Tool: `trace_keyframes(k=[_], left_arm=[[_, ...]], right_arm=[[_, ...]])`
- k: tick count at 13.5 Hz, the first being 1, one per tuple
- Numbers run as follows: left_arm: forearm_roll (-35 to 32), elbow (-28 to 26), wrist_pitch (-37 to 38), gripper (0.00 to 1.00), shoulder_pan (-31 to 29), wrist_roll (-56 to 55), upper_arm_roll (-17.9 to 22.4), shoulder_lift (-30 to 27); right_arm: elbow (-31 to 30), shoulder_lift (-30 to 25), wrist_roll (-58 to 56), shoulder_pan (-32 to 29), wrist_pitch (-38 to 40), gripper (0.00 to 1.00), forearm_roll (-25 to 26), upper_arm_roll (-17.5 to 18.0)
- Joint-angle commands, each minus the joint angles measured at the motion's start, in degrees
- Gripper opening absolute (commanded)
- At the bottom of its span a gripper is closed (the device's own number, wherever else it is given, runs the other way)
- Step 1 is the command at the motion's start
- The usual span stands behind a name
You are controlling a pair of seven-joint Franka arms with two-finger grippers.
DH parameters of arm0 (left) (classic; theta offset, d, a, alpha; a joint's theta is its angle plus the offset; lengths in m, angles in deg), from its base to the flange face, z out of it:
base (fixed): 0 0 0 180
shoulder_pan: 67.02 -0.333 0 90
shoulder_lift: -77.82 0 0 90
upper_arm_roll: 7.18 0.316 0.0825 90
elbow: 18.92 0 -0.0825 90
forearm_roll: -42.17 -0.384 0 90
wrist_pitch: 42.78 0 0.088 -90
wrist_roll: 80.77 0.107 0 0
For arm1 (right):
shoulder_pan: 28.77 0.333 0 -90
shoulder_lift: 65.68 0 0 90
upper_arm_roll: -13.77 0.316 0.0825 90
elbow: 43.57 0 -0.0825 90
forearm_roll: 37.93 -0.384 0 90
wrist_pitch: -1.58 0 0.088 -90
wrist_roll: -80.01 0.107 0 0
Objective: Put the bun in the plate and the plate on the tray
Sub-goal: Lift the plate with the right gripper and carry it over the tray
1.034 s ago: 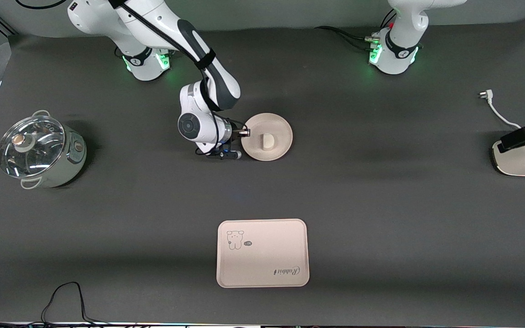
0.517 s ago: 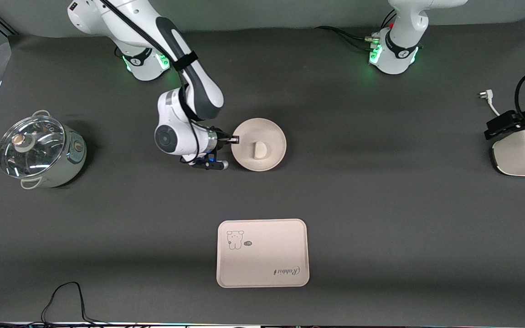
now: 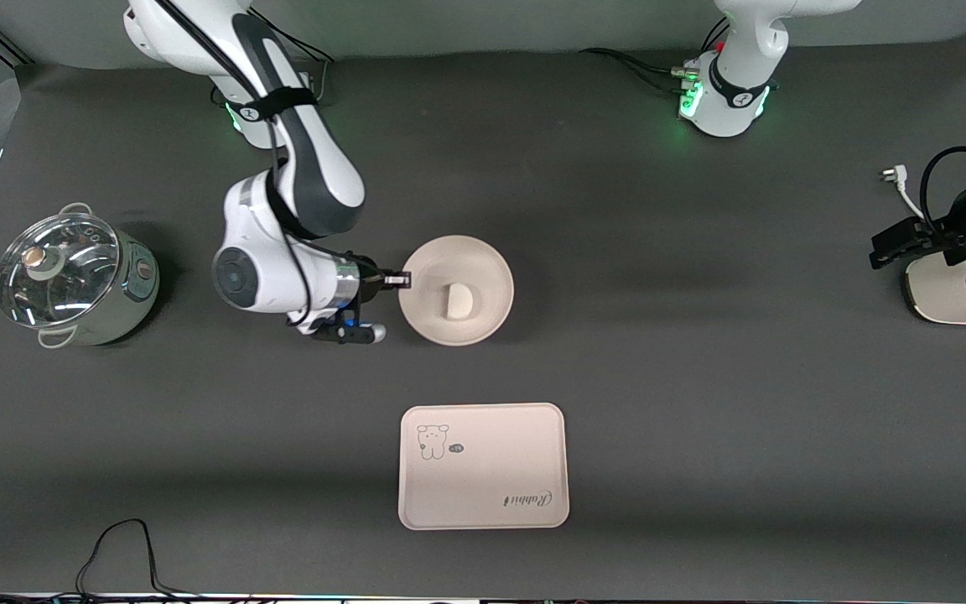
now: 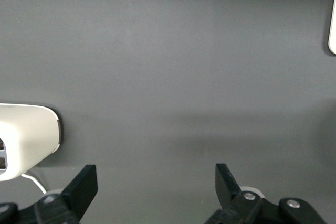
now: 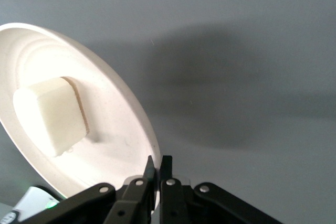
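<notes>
The right gripper [image 3: 403, 280] pinches the rim of the plate [image 3: 483, 315], bun [image 3: 455, 300] aboard, with the tray [image 3: 483, 503] lying toward the bench's front edge; the left gripper [image 4: 156, 184] waits spread at its end.

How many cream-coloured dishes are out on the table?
2. The round plate, with the bun in it, is pinched at its rim by the right tool. The rectangular tray lies nearer the front camera, empty.

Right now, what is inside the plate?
The bun lies alone near the middle of the plate. The right end effector is shut on the plate's rim, hiding that small part. What is under the bun cannot be seen.
</notes>
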Motion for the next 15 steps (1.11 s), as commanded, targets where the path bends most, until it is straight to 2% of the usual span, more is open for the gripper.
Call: trace_keyframes(k=[1, 3, 5, 9, 11, 15], left_arm=[[1.2, 0.8, -0.5, 1.0, 0.6, 0.7, 0.3, -0.2], [1.2, 1.0, -0.5, 1.0, 0.7, 0.7, 0.3, -0.1], [1.2, 1.4, -0.5, 1.0, 0.9, 0.7, 0.2, 0.4], [1.2, 1.9, -2.3, 1.0, 0.9, 0.7, 0.2, 1.5], [1.1, 2.8, -2.5, 1.0, 1.0, 0.6, -0.9, 1.5], [1.1, 2.9, -2.3, 1.0, 0.8, 0.6, -1.3, 1.5]], right_arm=[[9.8, 4.5, 2.2, -3.8, 3.5, 0.0, 0.4, 0.1], [18.4, 10.9, 2.4, -6.1, 3.8, 0.0, -1.2, 0.3], [25.3, 17.3, 4.2, -8.0, 3.8, 0.0, -6.2, 0.3], [39.4, 30.7, 7.2, -10.0, 0.9, 0.0, -12.6, 0.8], [41.3, 34.3, 6.9, -11.2, -2.0, 0.0, -15.3, 1.5], [42.3, 38.8, 6.5, -11.6, -10.8, 0.0, -15.3, 4.8]])
